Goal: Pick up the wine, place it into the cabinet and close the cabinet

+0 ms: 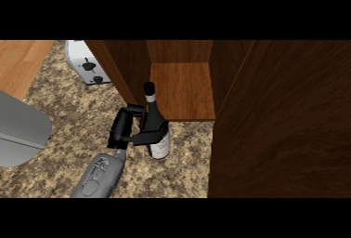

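A dark wine bottle [155,122] with a pale label stands roughly upright on the speckled counter, just in front of the open cabinet. Its neck overlaps the front left corner of the cabinet's wooden shelf [184,90]. My left hand [123,126] is at the bottle's left side, and its fingers curl round the bottle's body above the label. The cabinet's right door [281,116] stands open and fills the right of the view. The cabinet's left side wall is seen edge-on beside the bottle. My right hand does not show.
A silver toaster [87,65] sits at the back left, next to the cabinet's left side wall. A large grey rounded object [21,132] lies at the left edge. Speckled counter [68,116] stretches between them and my forearm.
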Tool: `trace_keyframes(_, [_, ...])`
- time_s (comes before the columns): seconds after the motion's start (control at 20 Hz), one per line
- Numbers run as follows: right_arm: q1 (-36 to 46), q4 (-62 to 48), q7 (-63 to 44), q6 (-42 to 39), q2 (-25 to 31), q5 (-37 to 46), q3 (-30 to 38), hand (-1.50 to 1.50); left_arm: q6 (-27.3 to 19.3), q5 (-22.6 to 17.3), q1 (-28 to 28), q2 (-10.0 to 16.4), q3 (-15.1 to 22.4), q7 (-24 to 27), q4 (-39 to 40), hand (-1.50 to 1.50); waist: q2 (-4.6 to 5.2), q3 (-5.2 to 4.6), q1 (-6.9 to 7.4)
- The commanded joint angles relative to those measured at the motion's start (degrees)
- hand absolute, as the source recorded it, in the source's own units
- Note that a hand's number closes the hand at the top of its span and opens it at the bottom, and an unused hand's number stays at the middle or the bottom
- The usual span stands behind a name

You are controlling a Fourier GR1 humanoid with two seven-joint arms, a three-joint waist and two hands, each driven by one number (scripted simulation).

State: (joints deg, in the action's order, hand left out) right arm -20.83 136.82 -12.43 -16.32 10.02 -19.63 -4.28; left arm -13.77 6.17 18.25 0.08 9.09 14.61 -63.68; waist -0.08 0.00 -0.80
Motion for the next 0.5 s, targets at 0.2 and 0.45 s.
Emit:
trace_keyframes(0.2, [-3.11, 11.29, -5.61, 1.31, -0.31, -5.81, 0.38, -1.50, -6.39, -1.63, 6.93, -0.07, 5.11, -4.98, 2.87, 1.50, 0.02, -0.04, -0.22])
trace_keyframes(0.45, [-3.18, 4.39, 0.57, -3.36, 0.46, -5.79, 3.00, -1.50, -13.59, -8.71, 14.25, -0.01, 9.77, -6.48, 9.18, 1.50, 0.34, -0.05, -1.77])
